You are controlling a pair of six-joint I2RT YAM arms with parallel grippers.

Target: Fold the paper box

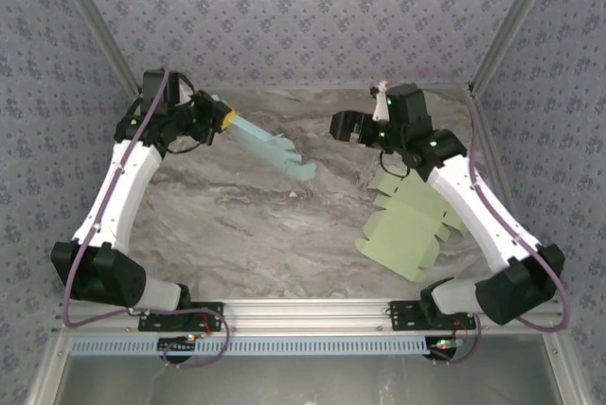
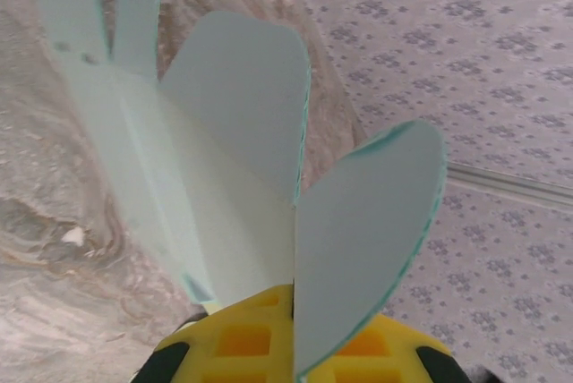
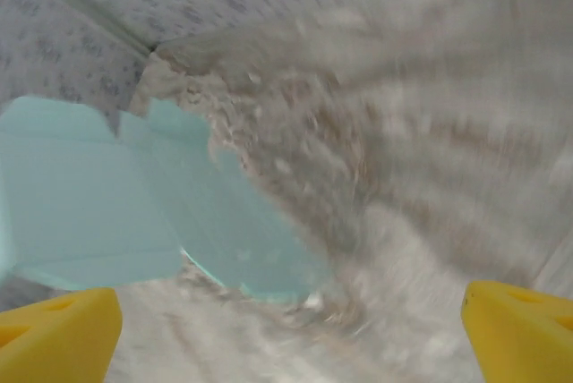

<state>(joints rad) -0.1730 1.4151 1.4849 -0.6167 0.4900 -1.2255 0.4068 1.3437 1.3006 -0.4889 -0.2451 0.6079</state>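
Seen from above, the left gripper (image 1: 220, 118) is clamped on one end of the pale blue box (image 1: 275, 147). The flat blank slants out over the table (image 1: 237, 235) toward the right gripper (image 1: 346, 126), near it but not touching. Green sheets (image 1: 407, 225) lie beside the right arm. The left wrist view adds rounded flaps fanning up from the yellow fingers (image 2: 242, 343). The blurred right wrist view shows its jaws spread wide and empty, with the box beyond at left.
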